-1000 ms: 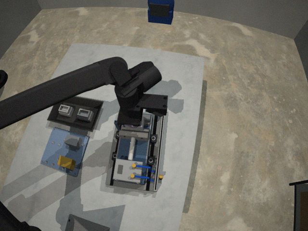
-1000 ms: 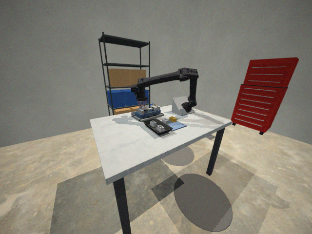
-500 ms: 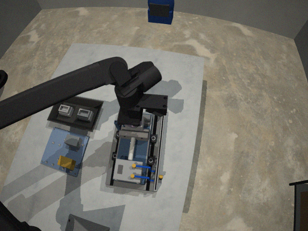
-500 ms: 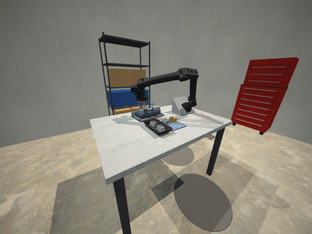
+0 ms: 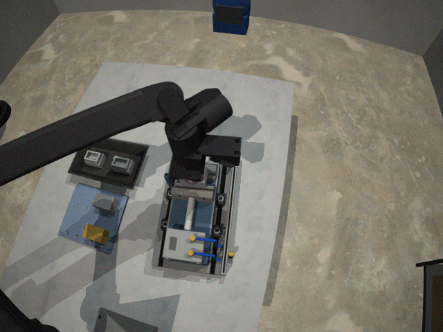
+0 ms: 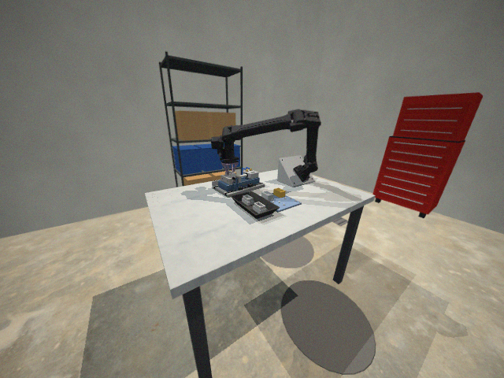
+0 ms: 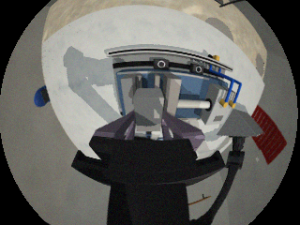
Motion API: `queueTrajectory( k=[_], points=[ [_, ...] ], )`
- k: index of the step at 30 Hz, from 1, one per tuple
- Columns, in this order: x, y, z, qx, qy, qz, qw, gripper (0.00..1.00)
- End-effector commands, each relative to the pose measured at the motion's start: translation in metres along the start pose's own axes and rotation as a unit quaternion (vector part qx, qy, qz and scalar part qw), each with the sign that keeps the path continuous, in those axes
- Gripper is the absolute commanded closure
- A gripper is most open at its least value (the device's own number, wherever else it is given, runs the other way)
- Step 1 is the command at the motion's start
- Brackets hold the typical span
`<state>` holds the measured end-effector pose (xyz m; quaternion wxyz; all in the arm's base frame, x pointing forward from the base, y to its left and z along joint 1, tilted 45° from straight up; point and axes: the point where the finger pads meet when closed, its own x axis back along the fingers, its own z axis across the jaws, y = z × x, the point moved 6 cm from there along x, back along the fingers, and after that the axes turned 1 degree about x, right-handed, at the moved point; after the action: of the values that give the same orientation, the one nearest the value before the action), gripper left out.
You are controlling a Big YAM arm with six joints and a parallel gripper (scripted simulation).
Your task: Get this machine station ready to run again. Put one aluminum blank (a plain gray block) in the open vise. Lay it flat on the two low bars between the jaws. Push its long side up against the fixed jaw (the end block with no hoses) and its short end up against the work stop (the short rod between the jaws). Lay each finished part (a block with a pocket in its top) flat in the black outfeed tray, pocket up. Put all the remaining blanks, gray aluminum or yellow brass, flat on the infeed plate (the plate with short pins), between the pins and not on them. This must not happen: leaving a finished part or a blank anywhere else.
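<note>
"Hand?"

"Closed on a gray block (image 7: 149,104): the gripper (image 5: 193,178) (image 6: 230,166) (image 7: 148,113), fingers down, over the hoseless end of the vise (image 5: 184,243) (image 6: 240,183) (image 7: 217,107). Seen from above, nearer the counter's (image 5: 273,150) (image 6: 199,231) (image 7: 94,33) right edge than its top edge."

"Block down on the bars?"

"Apparently between the jaws, but contact with bars or stop impossible to tell."

"And toward the left edge?"

"Black tray (image 5: 80,173) (image 6: 266,214), with two finished parts (image 5: 122,164) (image 6: 259,206), pockets up. Just beside, farther from the top-left corner, the blue plate (image 5: 73,214) (image 6: 290,203): on it, another gray blank (image 5: 103,203) (image 6: 267,195) and a brass blank (image 5: 95,234) (image 6: 279,192), apart. Flat or on pins: unclear."

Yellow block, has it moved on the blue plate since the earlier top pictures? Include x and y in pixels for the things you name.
No, the yellow block (image 5: 95,234) (image 6: 279,192) sits at the same spot on the blue plate (image 5: 73,221) (image 6: 294,202).
</note>
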<state>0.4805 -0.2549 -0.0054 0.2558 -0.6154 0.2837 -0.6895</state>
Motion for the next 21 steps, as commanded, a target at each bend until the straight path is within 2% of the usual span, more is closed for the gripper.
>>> queueTrajectory(
  k=[1, 4, 5, 21],
  points=[
    [0.0111, 0.001, 0.0127, 0.011, 0.015, -0.011, 1.0, 1.0],
    [0.0111, 0.001, 0.0127, 0.011, 0.015, -0.011, 1.0, 1.0],
    [0.0111, 0.001, 0.0127, 0.011, 0.015, -0.011, 1.0, 0.36],
    [0.011, 0.0003, 0.0119, 0.009, 0.013, -0.01, 1.0, 0.36]
  ],
)
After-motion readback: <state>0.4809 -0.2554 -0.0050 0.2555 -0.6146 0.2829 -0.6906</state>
